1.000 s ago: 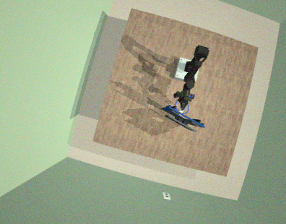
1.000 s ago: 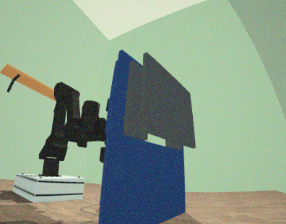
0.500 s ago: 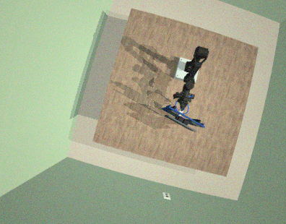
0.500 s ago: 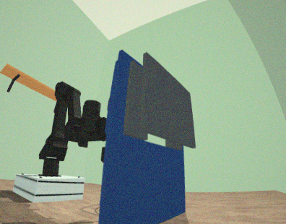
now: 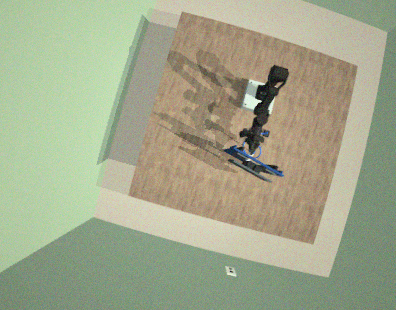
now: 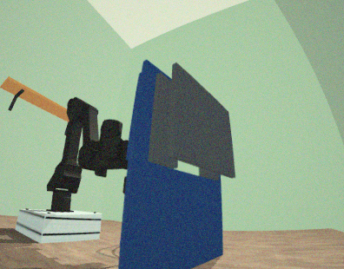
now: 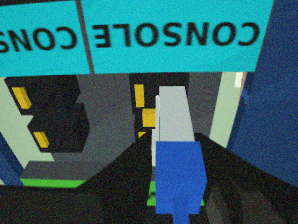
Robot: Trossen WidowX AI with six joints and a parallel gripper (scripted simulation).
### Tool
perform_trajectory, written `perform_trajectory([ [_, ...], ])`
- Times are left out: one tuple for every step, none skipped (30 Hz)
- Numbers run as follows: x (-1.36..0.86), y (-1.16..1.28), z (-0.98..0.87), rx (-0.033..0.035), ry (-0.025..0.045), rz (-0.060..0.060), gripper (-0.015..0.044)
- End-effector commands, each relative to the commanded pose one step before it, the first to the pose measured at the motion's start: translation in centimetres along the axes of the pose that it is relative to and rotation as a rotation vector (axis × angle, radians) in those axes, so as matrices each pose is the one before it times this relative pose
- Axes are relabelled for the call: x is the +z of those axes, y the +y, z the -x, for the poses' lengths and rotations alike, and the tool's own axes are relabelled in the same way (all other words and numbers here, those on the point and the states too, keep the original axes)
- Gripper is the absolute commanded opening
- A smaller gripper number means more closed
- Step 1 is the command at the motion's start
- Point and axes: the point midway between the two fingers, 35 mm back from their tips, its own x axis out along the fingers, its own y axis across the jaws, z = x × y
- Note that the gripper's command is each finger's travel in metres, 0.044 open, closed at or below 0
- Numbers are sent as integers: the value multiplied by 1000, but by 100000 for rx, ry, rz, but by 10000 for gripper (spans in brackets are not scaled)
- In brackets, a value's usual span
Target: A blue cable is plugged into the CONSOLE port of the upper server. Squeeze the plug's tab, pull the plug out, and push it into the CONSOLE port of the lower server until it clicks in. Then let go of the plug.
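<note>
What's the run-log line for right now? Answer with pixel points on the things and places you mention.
gripper (image 7: 172, 140): shut on blue plug (image 7: 180, 175) | plug: in front of black ports under CONSOLE label (image 7: 175, 37) | seating: cannot tell | release: not done

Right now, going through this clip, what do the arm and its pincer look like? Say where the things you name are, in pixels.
The arm (image 5: 262, 107) (image 6: 72, 141) is matte black all over, with blocky joints and slim links. The pincer (image 7: 172, 140) is black too, its fingers dark wedges narrowing toward their tips. I can make out no sleeve or lettering on either.
</note>
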Motion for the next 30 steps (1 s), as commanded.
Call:
perform_trajectory([
  [38,379,-329,1331,223,408,0],
  [7,0,-24,5,0,1,0],
  [2,0,-8,2,0,0,0],
  [0,0,0,0,0,0,0],
  [0,0,0,0,0,0,0],
  [1,1,-5,10,1,1,0],
  [4,1,-12,26,2,2,0],
  [5,0,-19,11,1,1,0],
  [6,0,-20,12,1,1,0],
  [6,0,-21,1,1,1,0],
  [5,0,-18,1,1,1,0],
  [5,0,-18,5,1,2,0],
  [6,0,-20,6,1,2,0],
  [3,-12,-8,4,0,1,0],
  [7,-24,-16,8,1,3,0],
  [9,-14,-28,12,1,3,0],
  [6,-9,-19,8,1,2,0],
  [6,-1,-21,4,1,2,0],
  [5,-1,-19,4,1,2,0],
  [6,0,-20,9,1,2,0],
  [6,0,-20,9,1,2,0],
  [5,-12,-15,8,1,2,0],
  [7,-17,-21,12,1,3,0],
  [7,-3,-25,9,1,3,0],
  [4,-2,-15,6,1,2,0],
  [5,0,-17,3,1,1,0],
  [6,0,-22,4,1,2,0],
  [6,0,-21,10,1,2,0],
  [5,0,-18,8,1,2,0],
  [5,-1,-19,8,1,2,0],
])
